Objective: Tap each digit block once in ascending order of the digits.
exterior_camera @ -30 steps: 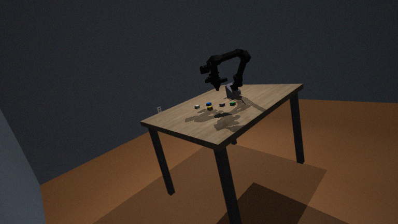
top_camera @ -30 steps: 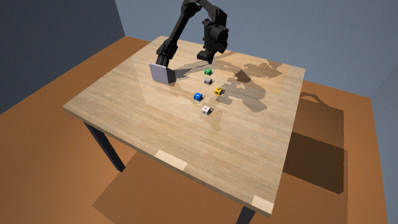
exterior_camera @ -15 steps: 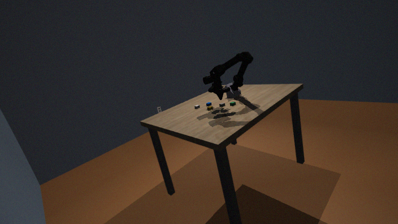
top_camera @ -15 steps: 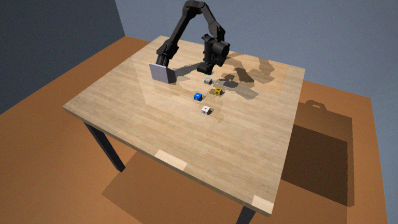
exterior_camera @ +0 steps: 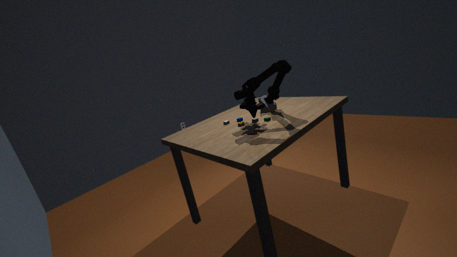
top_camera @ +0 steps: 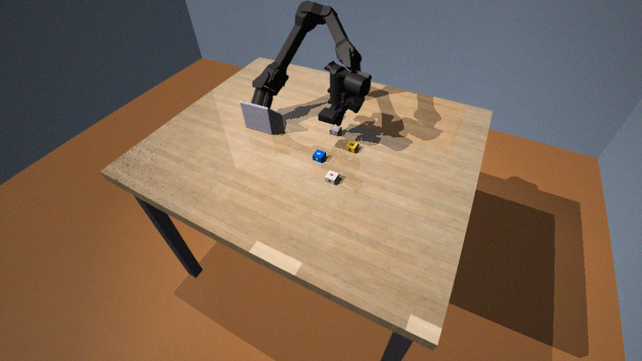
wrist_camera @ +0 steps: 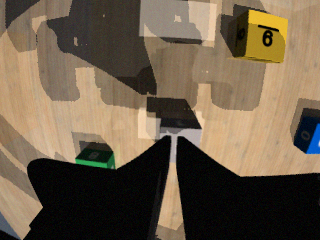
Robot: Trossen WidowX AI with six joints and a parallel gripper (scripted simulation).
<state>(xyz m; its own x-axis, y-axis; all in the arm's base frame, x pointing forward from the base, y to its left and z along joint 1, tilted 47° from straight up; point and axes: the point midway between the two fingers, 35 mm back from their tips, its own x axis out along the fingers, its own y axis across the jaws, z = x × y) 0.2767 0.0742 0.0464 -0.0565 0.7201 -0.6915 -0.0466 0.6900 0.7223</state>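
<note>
One yellow block (wrist_camera: 262,35) marked 9

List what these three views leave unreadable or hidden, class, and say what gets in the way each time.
- Grey block, wrist view: digit hidden behind the shut gripper.
- Green block, wrist view: partly covered by the fingers; digit unseen. Top view: hidden behind the arm.
- Blue block, wrist view: cut off by the right edge.
- White block, top view: digit too small.
</note>
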